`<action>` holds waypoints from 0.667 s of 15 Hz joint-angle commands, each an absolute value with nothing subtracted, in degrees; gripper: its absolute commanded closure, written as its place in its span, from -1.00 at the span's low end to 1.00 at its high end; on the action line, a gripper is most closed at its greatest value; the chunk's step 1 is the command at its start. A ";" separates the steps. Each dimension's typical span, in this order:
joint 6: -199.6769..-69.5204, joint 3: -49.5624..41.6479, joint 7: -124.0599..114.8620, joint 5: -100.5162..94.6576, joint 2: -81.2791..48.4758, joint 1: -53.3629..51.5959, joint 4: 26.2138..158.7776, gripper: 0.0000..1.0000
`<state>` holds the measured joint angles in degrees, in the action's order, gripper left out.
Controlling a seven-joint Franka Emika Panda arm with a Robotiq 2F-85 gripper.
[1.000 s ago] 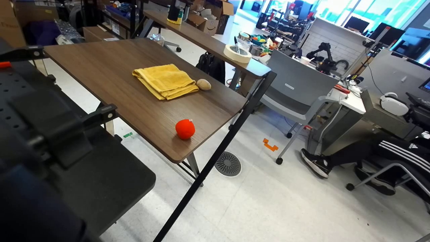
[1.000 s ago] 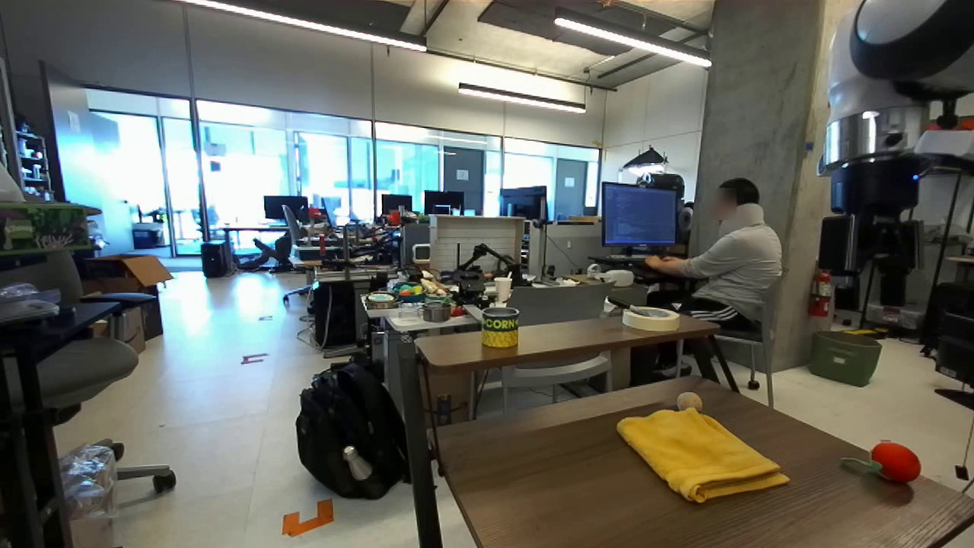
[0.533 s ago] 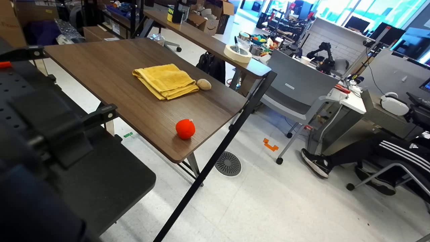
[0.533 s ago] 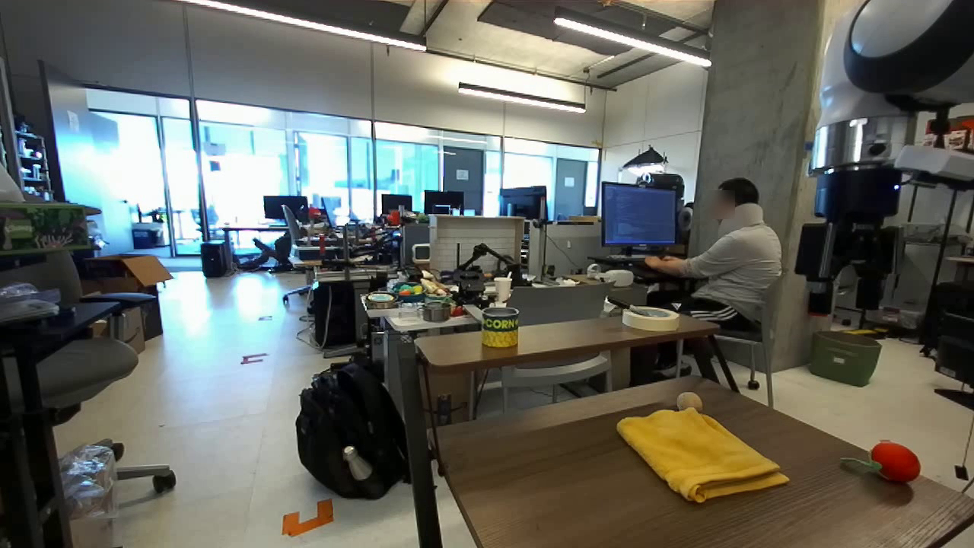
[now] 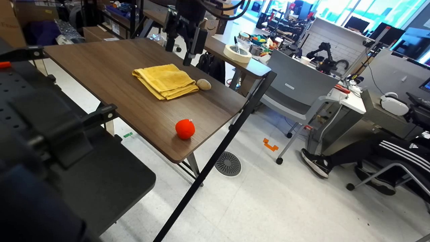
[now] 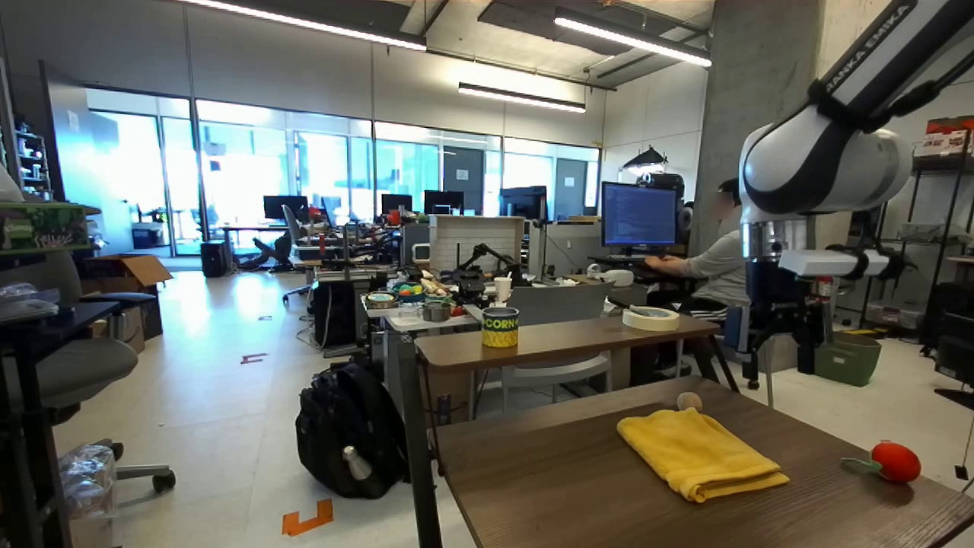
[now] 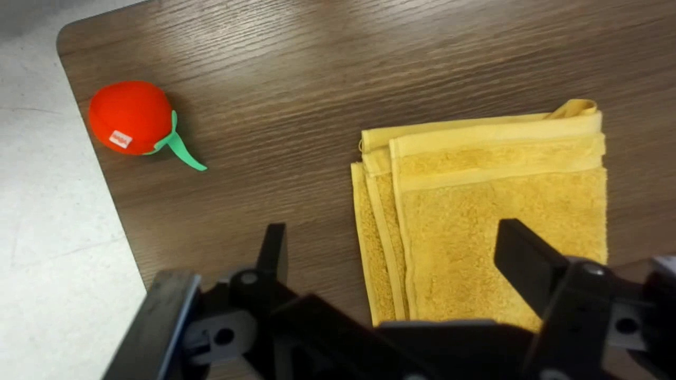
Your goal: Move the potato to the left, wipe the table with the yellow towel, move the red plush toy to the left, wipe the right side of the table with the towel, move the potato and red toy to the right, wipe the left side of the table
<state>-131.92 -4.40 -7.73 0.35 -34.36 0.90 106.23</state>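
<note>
Fingers [image 7: 525, 258] of the Robotiq gripper [image 7: 396, 245] stand spread wide and empty, nearest in the wrist view. Below them the yellow towel [image 7: 486, 211] lies folded flat on the wood-grain table [image 7: 274, 95], one fingertip seen against the cloth, the other against bare wood; both exterior views show the gripper above the table, apart from the cloth. The red plush toy [image 7: 132, 116], green-stemmed, rests near a rounded table corner, well apart from the towel. In an exterior view the potato [image 5: 203, 84] sits right at the towel's edge, though I cannot tell whether they touch. Beyond, in an exterior view, a raised shelf [image 6: 571, 336] bears a can [image 6: 500, 327] labelled CORN and a tape roll [image 6: 650, 321]. A black backpack [image 6: 350, 434] stands on the floor [image 6: 205, 426] past the table. Farther off come a gray chair [image 6: 555, 304], a computer monitor [image 6: 639, 213], a person [image 6: 715, 266] seated by it and partly hidden by the robot arm [image 6: 829, 167], and, last of all, a glass wall [image 6: 251, 164].
</note>
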 commanded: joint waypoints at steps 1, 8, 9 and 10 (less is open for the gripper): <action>-132.10 -4.25 -7.78 0.23 -35.13 1.05 105.96 -1.00; -132.04 -4.23 -7.78 0.21 -33.19 1.07 106.78 -1.00; -132.04 -4.23 -7.78 0.21 -33.18 1.07 106.86 -1.00; -133.24 -3.88 -7.85 1.05 -33.70 1.35 106.26 -1.00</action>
<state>-132.14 -4.40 -7.73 0.33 -33.22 0.90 106.96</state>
